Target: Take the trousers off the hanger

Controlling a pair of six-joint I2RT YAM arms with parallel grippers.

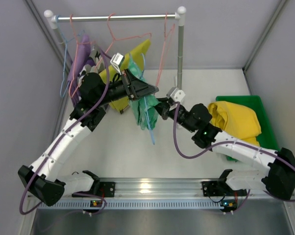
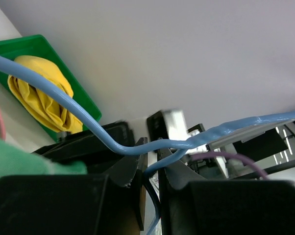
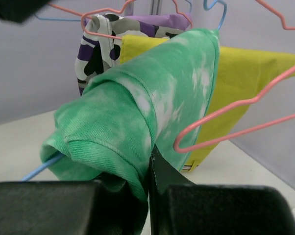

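Clamping the mint green trousers point(image 3: 137, 107), the right hand point(image 3: 146, 171) sits right of the left hand point(image 2: 150, 149), which is clamped on the blue hanger point(image 2: 245, 126).

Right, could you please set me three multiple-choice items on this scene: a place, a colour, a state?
1. The bright yellow trousers lie: A on a hanger; B on the rail; C in the green bin.
2. The hanger wire in the left jaws is: A blue; B pink; C white.
3. The right jaws are: A wide open; B shut on the mint green trousers; C shut on a pink hanger.
1 C, they fill the bin; 2 A, the clamped wire is blue; 3 B, green cloth is pinched.
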